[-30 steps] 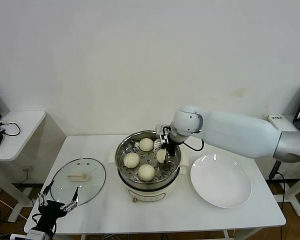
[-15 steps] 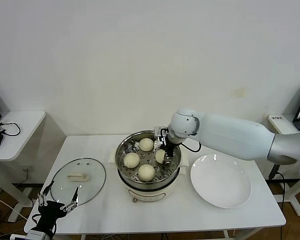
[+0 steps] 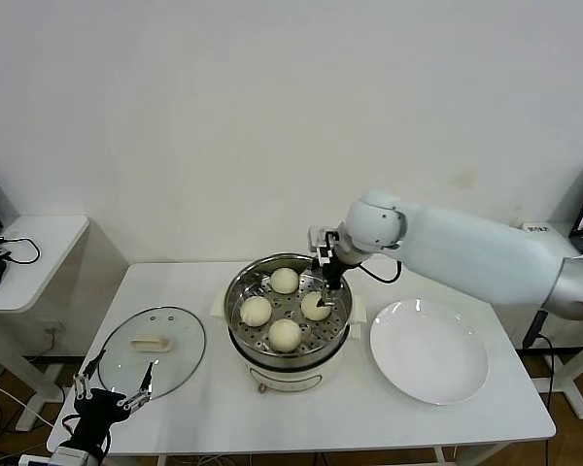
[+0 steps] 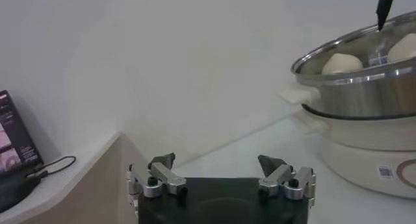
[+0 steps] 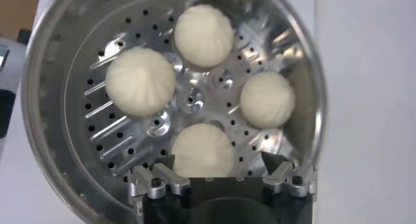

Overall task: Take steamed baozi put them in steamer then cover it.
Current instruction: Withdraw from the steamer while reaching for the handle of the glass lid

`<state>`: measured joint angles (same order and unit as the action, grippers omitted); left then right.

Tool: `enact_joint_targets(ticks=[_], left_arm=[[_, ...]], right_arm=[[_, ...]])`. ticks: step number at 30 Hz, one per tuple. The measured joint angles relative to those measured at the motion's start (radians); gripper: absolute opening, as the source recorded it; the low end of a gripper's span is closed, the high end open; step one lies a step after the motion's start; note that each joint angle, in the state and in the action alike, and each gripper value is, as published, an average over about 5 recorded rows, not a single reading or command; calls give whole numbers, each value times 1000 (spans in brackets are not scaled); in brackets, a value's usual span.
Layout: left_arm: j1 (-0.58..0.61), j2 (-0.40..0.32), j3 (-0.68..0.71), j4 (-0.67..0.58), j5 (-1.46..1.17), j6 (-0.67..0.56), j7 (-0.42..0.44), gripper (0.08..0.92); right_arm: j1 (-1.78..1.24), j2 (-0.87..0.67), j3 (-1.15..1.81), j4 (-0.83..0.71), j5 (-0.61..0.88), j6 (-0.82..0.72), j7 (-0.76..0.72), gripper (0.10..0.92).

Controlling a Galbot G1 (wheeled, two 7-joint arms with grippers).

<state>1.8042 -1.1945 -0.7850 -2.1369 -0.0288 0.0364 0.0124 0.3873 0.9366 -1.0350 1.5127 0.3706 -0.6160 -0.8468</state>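
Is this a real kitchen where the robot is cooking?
Probably not a real kitchen; it looks more like a test room. The steamer, glass lid and plate sit on a plain white table against a bare wall, with a desk and cables beside it.

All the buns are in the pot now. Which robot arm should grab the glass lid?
The left. The cover lies on the table left of the steamer, near the open left hand. The right hand hangs empty over the steamer's far rim, farther away.
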Motion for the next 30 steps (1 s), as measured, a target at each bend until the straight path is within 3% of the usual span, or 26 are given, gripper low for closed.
enact_joint_targets(ticks=[9, 16, 22, 30], left_arm=[[-2, -10, 1, 5, 0, -3, 0, 823], [-14, -16, 5, 20, 3, -16, -4, 823], [-31, -16, 9, 44, 26, -39, -10, 823], [-59, -29, 12, 100, 196, -89, -50, 823]], right_arm=[[-227, -144, 251, 163, 64, 49, 270, 823], [-642, -189, 637, 279, -23, 193, 499, 823], [-1040, -119, 1021, 368, -137, 362, 600, 823], [-1503, 94, 1439, 448, -225, 576, 644, 823]])
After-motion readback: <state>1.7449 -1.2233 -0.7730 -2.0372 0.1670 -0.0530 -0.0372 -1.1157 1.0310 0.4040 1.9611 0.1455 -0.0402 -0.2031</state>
